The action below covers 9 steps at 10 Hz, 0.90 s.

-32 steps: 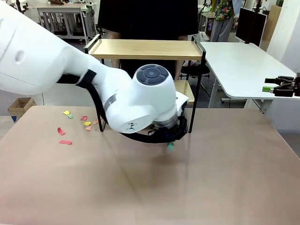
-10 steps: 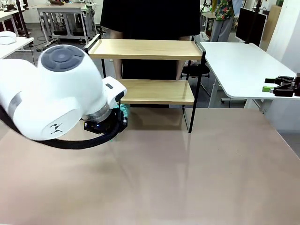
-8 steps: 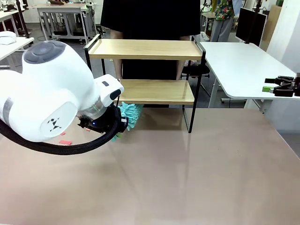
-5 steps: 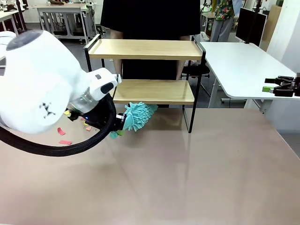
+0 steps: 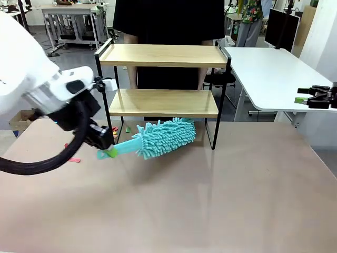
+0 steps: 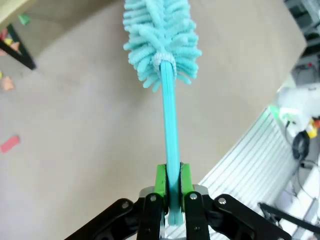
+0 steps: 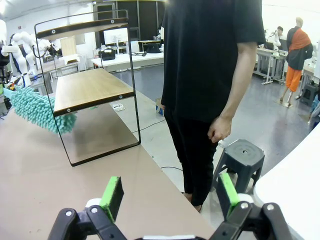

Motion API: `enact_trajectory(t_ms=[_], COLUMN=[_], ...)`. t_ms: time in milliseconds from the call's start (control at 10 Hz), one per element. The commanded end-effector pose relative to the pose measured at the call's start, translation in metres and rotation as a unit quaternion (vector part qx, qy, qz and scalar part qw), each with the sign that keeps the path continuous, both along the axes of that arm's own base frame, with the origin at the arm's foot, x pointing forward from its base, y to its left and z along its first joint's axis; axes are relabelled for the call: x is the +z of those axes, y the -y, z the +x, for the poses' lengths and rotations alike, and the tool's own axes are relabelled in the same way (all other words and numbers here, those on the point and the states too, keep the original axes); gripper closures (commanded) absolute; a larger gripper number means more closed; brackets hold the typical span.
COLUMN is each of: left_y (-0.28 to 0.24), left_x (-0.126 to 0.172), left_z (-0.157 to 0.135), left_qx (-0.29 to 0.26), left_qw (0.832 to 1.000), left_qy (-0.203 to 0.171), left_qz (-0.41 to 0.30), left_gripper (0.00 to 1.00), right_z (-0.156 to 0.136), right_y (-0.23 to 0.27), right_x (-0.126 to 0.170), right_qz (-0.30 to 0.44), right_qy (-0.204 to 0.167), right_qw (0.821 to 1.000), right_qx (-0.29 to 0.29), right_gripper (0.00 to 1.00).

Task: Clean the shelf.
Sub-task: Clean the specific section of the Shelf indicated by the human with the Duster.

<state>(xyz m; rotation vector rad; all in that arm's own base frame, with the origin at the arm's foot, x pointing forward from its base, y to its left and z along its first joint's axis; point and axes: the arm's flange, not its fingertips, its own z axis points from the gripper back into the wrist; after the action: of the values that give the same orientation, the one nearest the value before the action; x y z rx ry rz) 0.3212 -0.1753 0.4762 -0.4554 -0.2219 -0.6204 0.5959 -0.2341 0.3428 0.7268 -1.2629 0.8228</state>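
Observation:
The shelf (image 5: pixel 163 103) stands at the table's far side, two light wooden boards in a thin black frame; both boards look bare. My left gripper (image 5: pixel 108 152) is shut on the handle of a teal fluffy duster (image 5: pixel 166 137), whose head lies low over the table just in front of the shelf's lower tier. In the left wrist view the green pads (image 6: pixel 160 181) clamp the duster's handle (image 6: pixel 170 125). My right gripper (image 5: pixel 315 97) hovers open at the far right, off the table. The right wrist view shows the shelf (image 7: pixel 90 86) and the duster's head (image 7: pixel 40 112) beside it.
Small coloured paper scraps (image 5: pixel 73 159) lie on the table left of the shelf, some by its left leg (image 5: pixel 126 129). A person in black (image 7: pixel 210 75) stands behind the shelf, next to a grey stool (image 7: pixel 242 155). A white table (image 5: pixel 268 74) is at the right.
My left arm has swung back to the left and risen, drawing the duster's head into view in front of the shelf's lower tier. The right gripper has stayed put.

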Motion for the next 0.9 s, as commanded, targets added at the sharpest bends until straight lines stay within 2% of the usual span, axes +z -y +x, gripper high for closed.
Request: enact_trajectory(t_ms=[0,200,400,500,700,800], left_y=[-0.049,-0.080,-0.107,-0.115,-0.121,-0.117], left_x=[0.004,0.036,0.062,0.067,0.067,0.058], left_z=[-0.032,-0.050,-0.069,-0.074,-0.084,-0.082], left_qx=[-0.012,-0.022,-0.040,-0.084,-0.088,-0.061], left_qw=[1.000,0.998,0.990,0.979,0.978,0.973], left_qy=[-0.025,-0.060,-0.114,-0.175,-0.171,-0.187], left_qz=[0.003,0.027,0.072,0.060,0.075,0.122], left_gripper=[0.86,0.86,0.86,0.86,0.86,0.86], right_z=[0.001,0.001,0.001,0.001,0.001,0.001], right_y=[-0.002,-0.002,-0.002,-0.002,-0.002,-0.002], right_x=[0.003,0.003,0.003,0.003,0.003,0.003], right_qz=[-0.001,-0.001,-0.001,-0.001,-0.001,-0.001], right_qy=[0.002,0.002,0.002,0.002,0.002,0.002], right_qw=[1.000,1.000,1.000,1.000,1.000,1.000], right_qx=[0.002,0.002,0.002,0.002,0.002,0.002], right_gripper=[0.00,0.00,0.00,0.00,0.00,0.00])
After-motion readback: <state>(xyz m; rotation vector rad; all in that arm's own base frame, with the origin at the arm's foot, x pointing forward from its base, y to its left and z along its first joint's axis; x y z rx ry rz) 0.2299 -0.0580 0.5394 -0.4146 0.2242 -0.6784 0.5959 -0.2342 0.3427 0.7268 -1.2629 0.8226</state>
